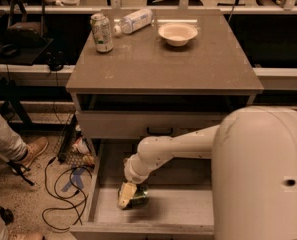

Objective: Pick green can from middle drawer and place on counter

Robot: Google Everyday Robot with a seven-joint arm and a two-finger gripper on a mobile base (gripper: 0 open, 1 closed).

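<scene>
The green can (pixel 139 197) lies on its side on the pale bottom of the open middle drawer (pixel 188 210), near its left front. My gripper (pixel 127 195) reaches down into the drawer and sits right at the can's left end, covering part of it. My white arm (pixel 178 146) crosses over the drawer from the right. The counter (pixel 163 59) is the grey-brown top of the cabinet above.
On the counter's far side stand a taller pale can (pixel 102 32), a plastic bottle on its side (pixel 135 20) and a white bowl (pixel 177 33). A shallower drawer front with a black handle (pixel 158 130) hangs above the open drawer. A person's shoe (pixel 30 151) and cables (pixel 63 184) are on the floor at left.
</scene>
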